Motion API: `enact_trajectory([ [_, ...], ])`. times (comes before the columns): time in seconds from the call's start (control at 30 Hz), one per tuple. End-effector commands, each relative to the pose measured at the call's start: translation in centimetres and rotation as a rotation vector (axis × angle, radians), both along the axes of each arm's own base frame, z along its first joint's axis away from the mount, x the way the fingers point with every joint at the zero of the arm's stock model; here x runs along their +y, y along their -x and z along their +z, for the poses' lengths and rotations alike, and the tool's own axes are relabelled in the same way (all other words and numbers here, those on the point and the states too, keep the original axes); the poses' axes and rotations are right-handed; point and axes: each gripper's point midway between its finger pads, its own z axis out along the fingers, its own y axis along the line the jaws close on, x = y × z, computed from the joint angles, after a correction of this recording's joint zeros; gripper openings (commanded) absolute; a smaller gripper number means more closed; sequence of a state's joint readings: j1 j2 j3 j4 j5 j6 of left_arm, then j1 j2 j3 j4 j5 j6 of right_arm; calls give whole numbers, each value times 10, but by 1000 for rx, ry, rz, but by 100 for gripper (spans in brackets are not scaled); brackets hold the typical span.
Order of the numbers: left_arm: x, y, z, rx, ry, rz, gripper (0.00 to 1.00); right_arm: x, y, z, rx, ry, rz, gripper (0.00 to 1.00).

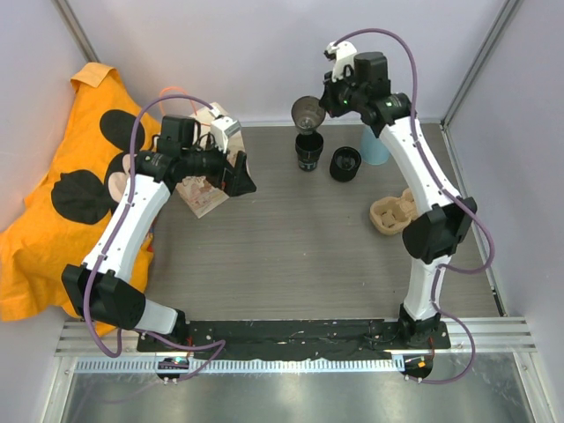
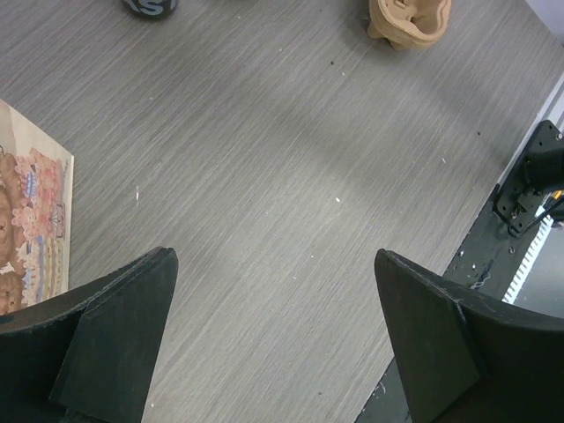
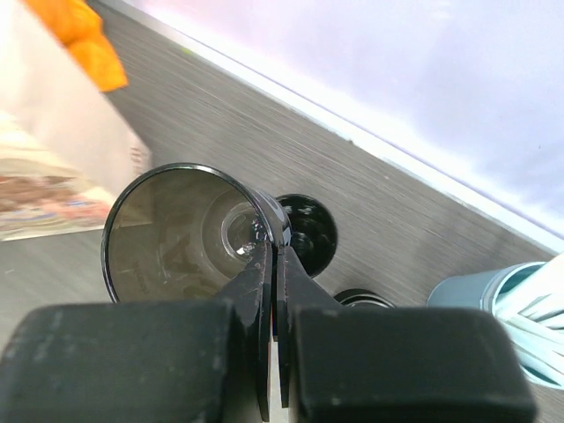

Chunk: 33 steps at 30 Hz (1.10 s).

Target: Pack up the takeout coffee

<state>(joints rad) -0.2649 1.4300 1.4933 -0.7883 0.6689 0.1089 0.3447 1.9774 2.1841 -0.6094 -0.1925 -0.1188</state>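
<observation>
My right gripper point(image 1: 328, 99) is shut on the rim wall of a dark takeout coffee cup point(image 1: 307, 112). It holds the cup lifted and tilted above the table's back. In the right wrist view the cup point(image 3: 181, 233) shows an empty inside, with one finger inside the rim and one outside, and the gripper point(image 3: 275, 256) pinching it. Two more black cups point(image 1: 309, 152) point(image 1: 345, 164) stand on the table below. My left gripper point(image 1: 244, 176) hangs open beside the printed paper bag point(image 1: 204, 192). Its fingers point(image 2: 119, 330) spread wide over bare table, the gripper point(image 2: 273, 260) holding nothing.
A light blue cup of white straws point(image 1: 375, 150) stands at the back right. A tan pulp tray point(image 1: 394, 214) lies right of centre. An orange cloth with black spots point(image 1: 53, 203) covers the left side. Grey walls close in the back and sides.
</observation>
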Motion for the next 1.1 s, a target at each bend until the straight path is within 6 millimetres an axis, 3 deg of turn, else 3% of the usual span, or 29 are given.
enact_trajectory([
  [0.0,2,-12,9,-42,30,36,100,3,47,61,-58,-92,93,1],
  [0.13,9,-16,9,-34,50,66,100,7,75,50,5,-99,167,1],
  [0.17,9,-16,10,-37,54,68,99,8,81,39,40,-95,181,1],
  [0.23,11,-15,10,-39,56,73,100,10,97,39,53,-102,224,1],
  [0.27,12,-15,12,-43,57,74,100,11,103,24,93,-94,240,1],
  [0.33,13,-14,12,-42,58,77,100,11,116,19,109,-90,273,1],
  [0.37,14,-14,12,-44,58,78,100,13,122,4,139,-72,287,1],
  [0.43,15,-14,12,-46,57,80,100,16,131,-3,148,-67,314,1],
  [0.47,16,-13,12,-48,56,80,100,18,136,-18,177,-59,325,1],
  [0.53,16,-12,13,-50,53,75,100,29,143,-27,188,-58,355,1],
  [0.57,17,-11,13,-53,47,72,100,32,147,-44,220,-43,362,1],
  [0.73,20,-5,19,-79,25,49,100,68,167,-88,264,10,438,1],
  [0.83,25,1,26,-97,15,26,100,85,166,-98,264,3,447,1],
  [1.07,27,29,47,-125,22,-68,100,110,136,-123,276,-19,416,1],
])
